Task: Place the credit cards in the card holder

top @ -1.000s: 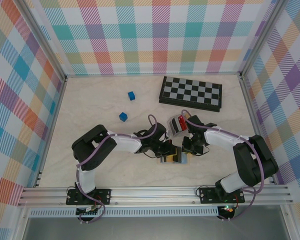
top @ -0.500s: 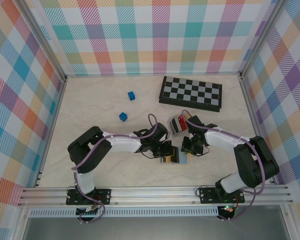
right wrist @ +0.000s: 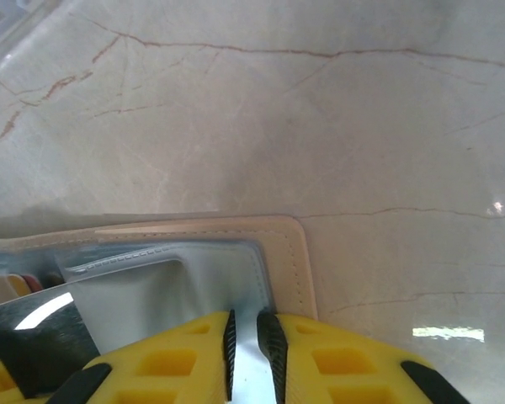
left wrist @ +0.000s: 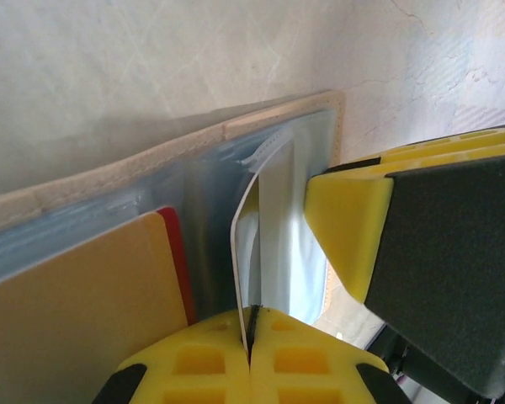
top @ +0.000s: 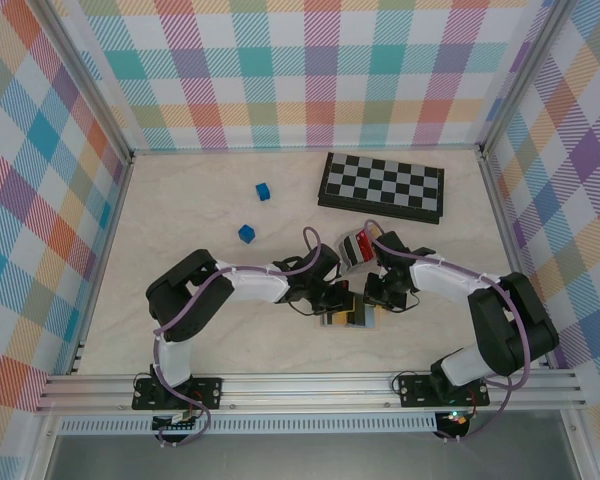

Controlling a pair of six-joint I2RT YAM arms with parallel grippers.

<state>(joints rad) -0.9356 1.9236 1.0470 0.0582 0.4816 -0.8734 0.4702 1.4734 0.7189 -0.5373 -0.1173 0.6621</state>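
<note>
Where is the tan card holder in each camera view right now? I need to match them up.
Top external: card holder just below and right of centre.
Left wrist: its tan rim slants from left edge to upper centre.
Right wrist: lower left, rounded corner near centre.
Shared landmark: the pale table around it.

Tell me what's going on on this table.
Both arms are working over the open tan card holder near the front of the table. The left pincer is shut on a dark card, holding it on edge over the holder's inner pockets. The right pincer seems to pinch the holder's flap to steady it. A red card peeks out of a pocket.
</note>
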